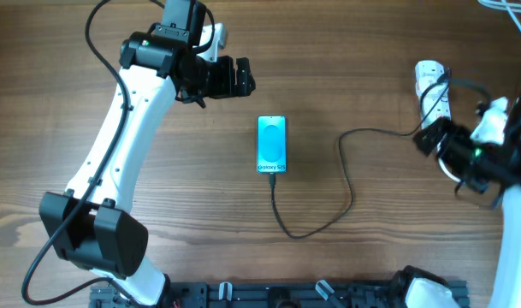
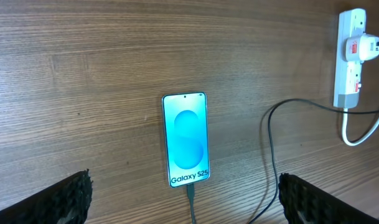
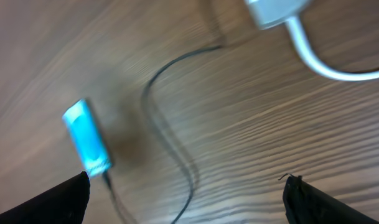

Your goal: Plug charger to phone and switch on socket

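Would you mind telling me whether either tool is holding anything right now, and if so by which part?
Nothing is held: the left tool and the right tool are both open and empty.

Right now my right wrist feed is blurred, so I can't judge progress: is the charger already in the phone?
Observer: Left wrist view shows the charger meeting the phone at its "Galaxy" end; it looks plugged in.
Operator: And the socket?
Observer: The socket has a white plug in one outlet; switch position unreadable.
Operator: Left gripper?
Observer: The left gripper is open and empty, not touching the phone.
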